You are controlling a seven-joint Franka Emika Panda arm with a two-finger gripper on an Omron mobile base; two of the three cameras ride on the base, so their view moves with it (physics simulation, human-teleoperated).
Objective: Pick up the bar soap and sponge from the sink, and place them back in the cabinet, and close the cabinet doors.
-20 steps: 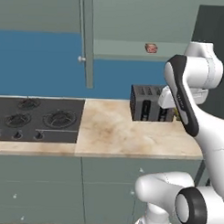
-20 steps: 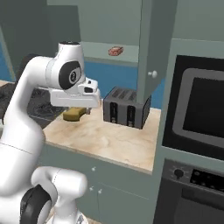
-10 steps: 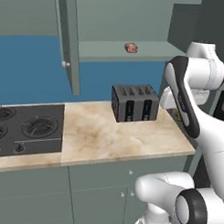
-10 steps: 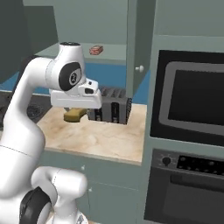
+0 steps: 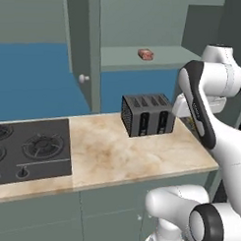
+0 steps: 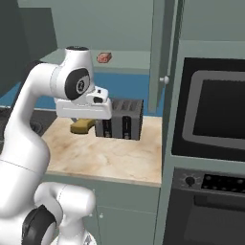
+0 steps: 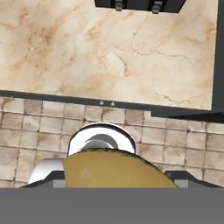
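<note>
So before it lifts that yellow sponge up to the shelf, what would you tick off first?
1. Sponge in the gripper: ok, it sits under the hand in the right base view and between the tips in the hand view.
2. Cabinet doors open: ok, both stand ajar, one in each base view.
3. Bar soap already on the cabinet shelf: ok.
4. Free shelf space beside the soap: ok, bare shelf shows on either side.
5. Toaster clear of the path: cannot tell; it stands on the counter close to the hand.
6. How firmly the sponge is held: cannot tell.
</note>
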